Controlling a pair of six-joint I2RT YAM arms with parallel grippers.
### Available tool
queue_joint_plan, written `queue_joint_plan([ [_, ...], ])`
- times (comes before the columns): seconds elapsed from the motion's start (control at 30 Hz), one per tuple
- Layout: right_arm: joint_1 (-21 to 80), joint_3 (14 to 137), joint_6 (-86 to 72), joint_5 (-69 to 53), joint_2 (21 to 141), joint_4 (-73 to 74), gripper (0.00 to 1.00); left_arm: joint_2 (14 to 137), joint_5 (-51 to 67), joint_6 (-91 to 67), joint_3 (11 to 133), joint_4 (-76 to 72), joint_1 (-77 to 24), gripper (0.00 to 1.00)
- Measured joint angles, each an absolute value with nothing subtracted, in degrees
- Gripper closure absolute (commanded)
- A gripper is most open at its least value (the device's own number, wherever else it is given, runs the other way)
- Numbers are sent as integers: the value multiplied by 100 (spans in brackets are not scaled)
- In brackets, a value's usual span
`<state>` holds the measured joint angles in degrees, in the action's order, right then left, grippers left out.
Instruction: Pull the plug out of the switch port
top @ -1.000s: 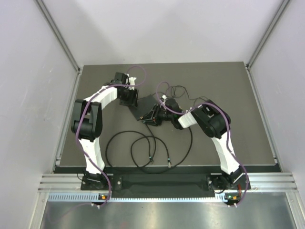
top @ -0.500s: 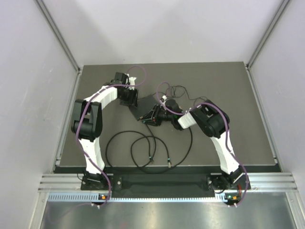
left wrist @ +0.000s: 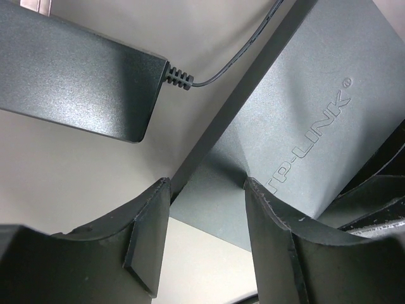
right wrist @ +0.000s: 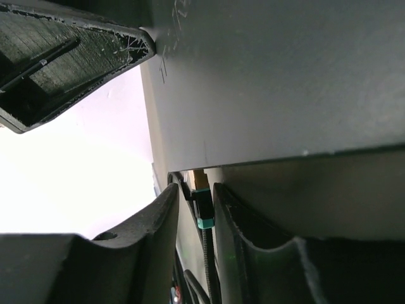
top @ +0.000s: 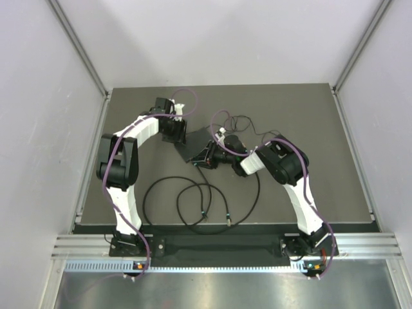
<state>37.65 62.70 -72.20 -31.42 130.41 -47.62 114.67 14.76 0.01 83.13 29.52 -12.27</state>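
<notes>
Barely moved: your right gripper (right wrist: pixel 195 190) pinches the teal-collared black plug (right wrist: pixel 202 216), still seated. Left gripper (left wrist: pixel 207 185) clamps the flat matte-black switch box (left wrist: pixel 316 82).

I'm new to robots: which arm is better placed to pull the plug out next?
Right, probably. The right tool flanks the teal-collared plug at the switch; the left tool only grips the switch body.

Switch (left wrist: pixel 316 95) smooth matt dark-grey plastic, power brick (left wrist: pixel 69 76) at ten o'clock fine-grained black plastic, left gripper (left wrist: pixel 207 185) matt black, rough-edged, plug (right wrist: pixel 202 215) black plastic with teal bands.
</notes>
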Motion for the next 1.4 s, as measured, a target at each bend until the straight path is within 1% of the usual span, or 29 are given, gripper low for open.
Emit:
queue_joint_plan([
  [0.4, 3758, 6228, -7609, -2956, 13056, -4836, 73, 11476, 1476, 1, 8315, 2910, -1249, 47],
  [0.5, 3758, 6248, -7612, -2947, 13056, -4768, 78, 11478, 1476, -1, 8315, 2910, -1251, 47],
  [0.53, 3758, 6276, -7614, -2963, 13056, -4698, 83, 11478, 1476, 1, 8315, 2910, -1251, 47],
  [0.6, 3758, 6318, -7612, -2989, 13054, -4574, 87, 11478, 1474, -1, 8315, 2906, -1251, 47],
  [0.63, 3758, 6335, -7609, -3004, 13054, -4530, 94, 11478, 1476, 1, 8315, 2904, -1251, 47],
  [0.67, 3758, 6361, -7590, -3028, 13054, -4477, 98, 11478, 1474, 1, 8315, 2897, -1251, 47],
  [0.7, 3758, 6388, -7559, -3052, 13054, -4425, 100, 11480, 1474, 1, 8315, 2893, -1251, 47],
  [1.1, 3745, 6622, -7046, -3188, 13013, -3931, 100, 11493, 1457, -1, 8337, 2860, -1253, 47],
  [1.33, 3638, 7142, -6302, -3660, 13015, -2941, 100, 11515, 1433, -5, 8361, 2853, -1253, 47],
  [1.4, 3590, 7155, -6281, -3782, 13015, -2902, 100, 11518, 1450, -14, 8364, 2856, -1258, 47],
])
